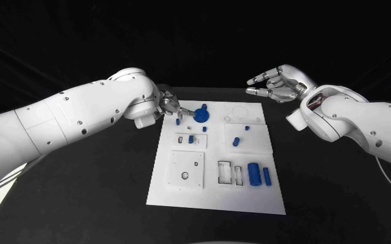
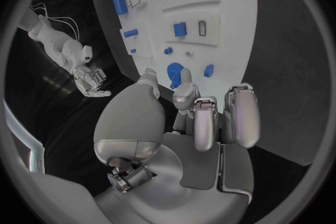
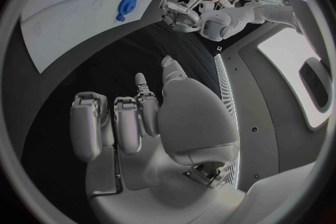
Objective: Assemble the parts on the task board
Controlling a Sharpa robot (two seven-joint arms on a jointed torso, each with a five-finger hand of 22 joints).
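Blue round gear part on the white task board: left hand fingers touch it; right hand open, empty

The room is dark and the black table soaks up most of the light. The white task board shines bright in the middle, lit from above, and looks a bit washed out at its far end. The white arms glow, with soft grey shade on their undersides. The left hand and the right hand have small shiny spots on the silver. In both wrist views the picture is a round circle with a dark ring around it, and straight edges of the board bend. The near fingers look big and a little blurry. A bright white patch glares at the side of the right wrist view.
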